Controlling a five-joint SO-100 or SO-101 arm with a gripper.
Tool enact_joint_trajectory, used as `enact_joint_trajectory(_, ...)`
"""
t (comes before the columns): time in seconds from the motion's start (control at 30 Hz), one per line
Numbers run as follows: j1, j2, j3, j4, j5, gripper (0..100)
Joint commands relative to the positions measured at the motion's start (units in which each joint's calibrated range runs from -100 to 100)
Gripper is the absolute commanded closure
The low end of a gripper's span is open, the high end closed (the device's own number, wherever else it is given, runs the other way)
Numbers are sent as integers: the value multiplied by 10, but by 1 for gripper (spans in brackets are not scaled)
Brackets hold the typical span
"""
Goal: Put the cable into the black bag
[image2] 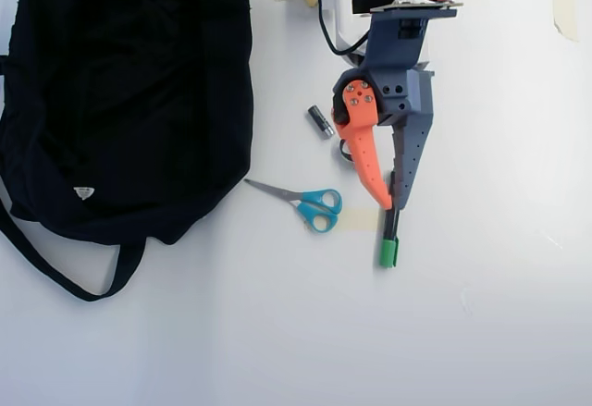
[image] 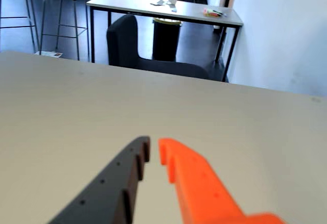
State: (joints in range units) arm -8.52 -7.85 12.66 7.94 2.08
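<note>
One gripper (image2: 391, 207) hovers w/ jaws nearly shut, holding nothing, approx. over a green-tipped marker (image2: 388, 244). Cable: not visible, maybe hidden under the arm. Black bag (image2: 129, 92) lies well left in overhead view. Tip: locate the coil first, open wide before descending.

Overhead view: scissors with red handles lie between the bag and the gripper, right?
Not quite. In the overhead view the scissors have blue handles, not red. They do lie between the bag and the gripper.
</note>
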Motion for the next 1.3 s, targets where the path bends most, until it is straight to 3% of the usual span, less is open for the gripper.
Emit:
enact_joint_trajectory(0.0, 1, -14, 2, -3, 4, 98)
enact_joint_trajectory(0.17, 1, -15, 0, 45, 4, 98)
enact_joint_trajectory(0.8, -43, -15, -209, 838, 29, 98)
enact_joint_trajectory(1.13, -55, -16, -201, 914, 31, 98)
enact_joint_trajectory(1.27, -61, -16, -201, 915, 64, 98)
